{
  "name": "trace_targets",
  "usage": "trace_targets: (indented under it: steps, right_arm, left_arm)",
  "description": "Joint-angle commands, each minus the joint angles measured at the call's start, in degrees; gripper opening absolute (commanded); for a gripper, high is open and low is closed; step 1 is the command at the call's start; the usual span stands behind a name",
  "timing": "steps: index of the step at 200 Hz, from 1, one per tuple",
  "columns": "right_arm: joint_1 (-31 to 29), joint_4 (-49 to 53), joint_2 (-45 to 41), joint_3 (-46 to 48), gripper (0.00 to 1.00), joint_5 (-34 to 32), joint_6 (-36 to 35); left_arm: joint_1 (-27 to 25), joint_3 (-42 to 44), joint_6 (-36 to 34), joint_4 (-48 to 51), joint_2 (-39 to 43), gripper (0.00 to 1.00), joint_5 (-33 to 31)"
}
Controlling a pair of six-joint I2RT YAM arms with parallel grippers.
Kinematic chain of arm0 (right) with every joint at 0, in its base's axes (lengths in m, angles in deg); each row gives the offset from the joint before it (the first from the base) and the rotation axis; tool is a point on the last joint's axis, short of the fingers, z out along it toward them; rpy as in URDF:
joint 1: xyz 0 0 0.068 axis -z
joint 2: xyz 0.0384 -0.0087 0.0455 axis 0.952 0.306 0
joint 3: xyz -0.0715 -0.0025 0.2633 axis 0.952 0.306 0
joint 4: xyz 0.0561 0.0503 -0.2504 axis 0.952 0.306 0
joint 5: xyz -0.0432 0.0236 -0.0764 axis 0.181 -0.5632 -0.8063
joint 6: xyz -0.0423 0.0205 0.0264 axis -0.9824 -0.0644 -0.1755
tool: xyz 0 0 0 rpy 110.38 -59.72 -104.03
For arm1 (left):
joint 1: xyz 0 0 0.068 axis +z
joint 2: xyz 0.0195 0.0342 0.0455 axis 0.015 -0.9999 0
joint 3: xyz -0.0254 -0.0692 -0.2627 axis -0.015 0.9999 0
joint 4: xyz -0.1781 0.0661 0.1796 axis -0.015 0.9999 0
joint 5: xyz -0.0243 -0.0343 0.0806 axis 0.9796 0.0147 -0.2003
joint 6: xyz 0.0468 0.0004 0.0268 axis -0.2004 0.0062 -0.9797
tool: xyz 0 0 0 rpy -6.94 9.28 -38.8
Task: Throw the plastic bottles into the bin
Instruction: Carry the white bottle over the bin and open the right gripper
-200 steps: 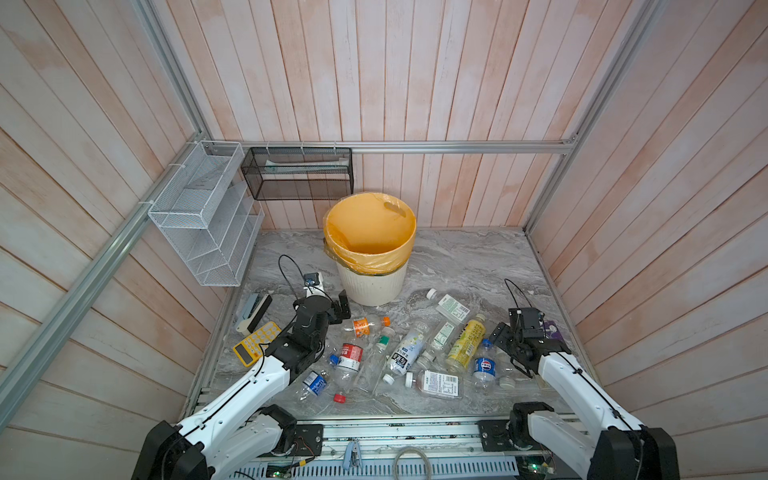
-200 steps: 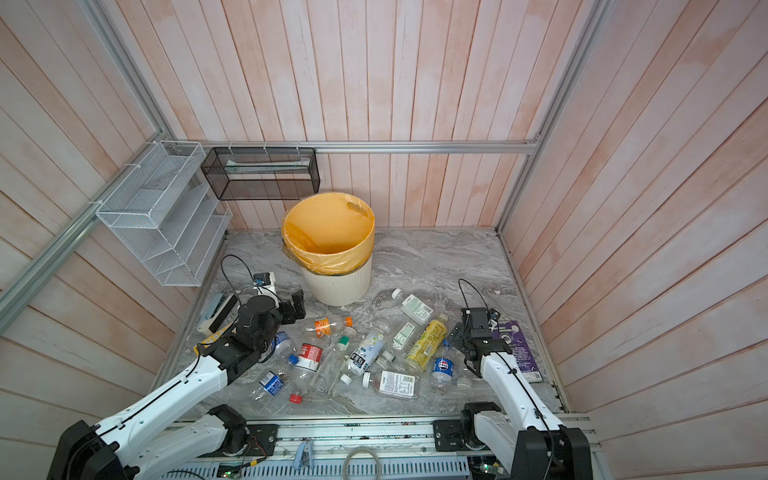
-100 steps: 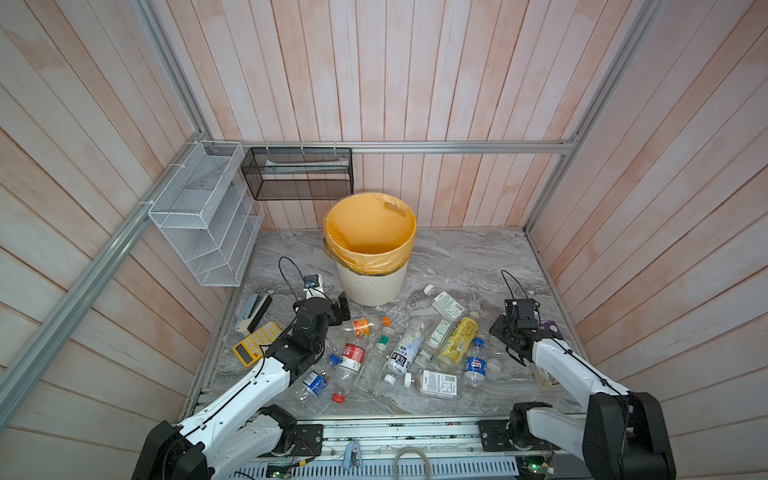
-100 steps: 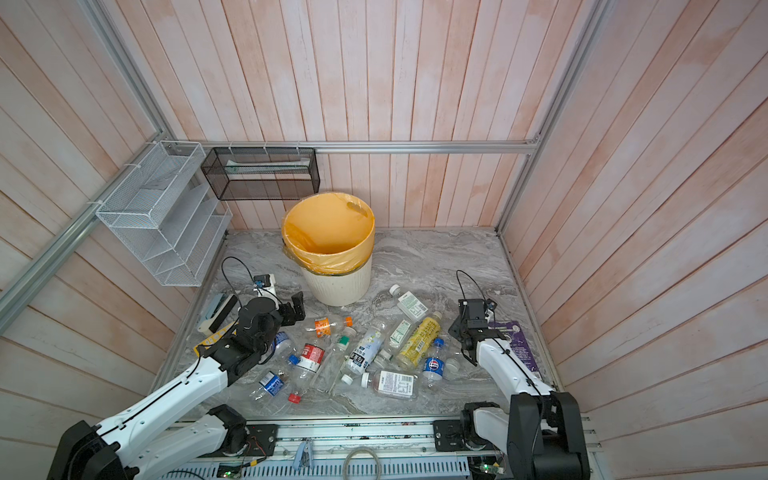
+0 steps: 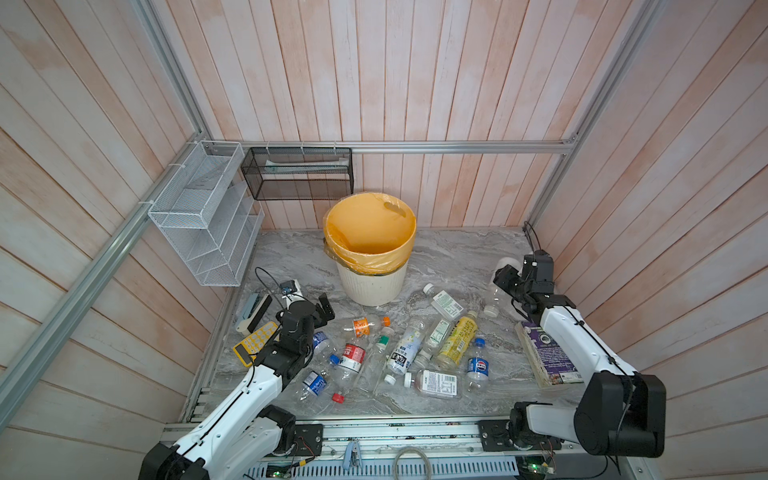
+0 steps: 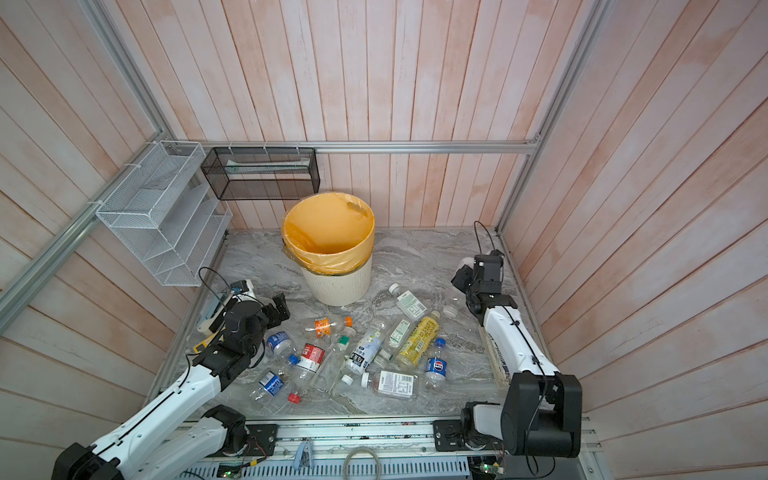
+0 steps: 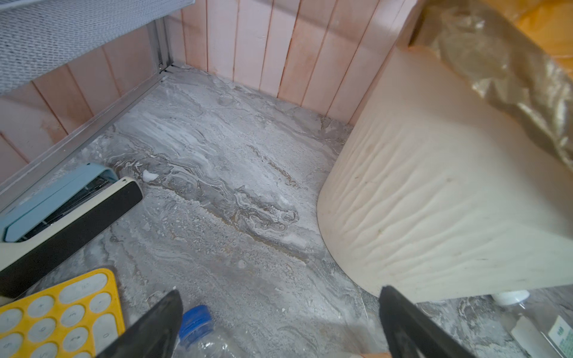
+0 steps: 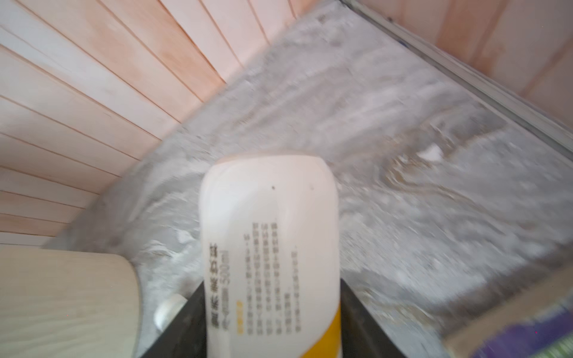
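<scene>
Several plastic bottles [image 5: 455,343] [image 6: 417,336] lie scattered on the marble floor in front of the bin [image 5: 370,286] [image 6: 336,289], a cream ribbed bucket with a yellow-orange bag. My right gripper [image 5: 506,279] [image 6: 465,279] [image 8: 271,294] is raised at the right wall, shut on a white-labelled bottle [image 8: 269,217] [image 5: 504,265] that sticks out past its jaws. My left gripper [image 5: 326,309] [image 6: 280,309] [image 7: 279,310] hangs open and empty left of the bin [image 7: 434,201], low over the floor. A blue-capped bottle [image 7: 195,319] lies beside one of its fingers.
A yellow calculator [image 5: 253,343] [image 7: 59,313] and a stapler-like tool [image 5: 253,311] lie at the left edge. Along the right wall lies a purple-covered book [image 5: 548,353]. A white mesh rack [image 5: 203,216] and a black mesh basket [image 5: 297,172] hang on the walls. The red cap [image 5: 338,398] near the front is on the red-labelled bottle.
The right gripper has closed on the white-labelled bottle and carried it up and back along the right wall. The left arm has moved slightly to the left.
</scene>
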Motion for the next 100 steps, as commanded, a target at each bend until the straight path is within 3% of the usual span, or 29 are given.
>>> trace_targets:
  steps: [1,32,68,83,100]
  right_arm:
    - [-1.5,-6.5,1.6,-5.5,0.53,10.2,3.1]
    - [-6.9,-9.9,4.4,-15.0,0.53,12.1,5.5]
    - [-11.8,-21.7,11.4,-25.9,0.52,17.8,14.5]
    - [-18.3,-19.5,18.2,-35.6,0.54,17.2,11.5]
    - [-23.7,-7.5,30.3,-56.0,0.62,21.2,5.7]
  left_arm:
    - [1.0,1.2,3.7,2.9,2.1,1.00,-2.0]
    - [1.4,1.9,5.2,4.0,3.6,1.00,-2.4]
    - [1.6,1.0,6.2,7.0,2.3,1.00,-2.8]
    - [1.5,0.5,6.4,7.7,1.7,1.00,-2.3]
    - [1.5,-0.2,6.5,8.2,0.6,1.00,-1.8]
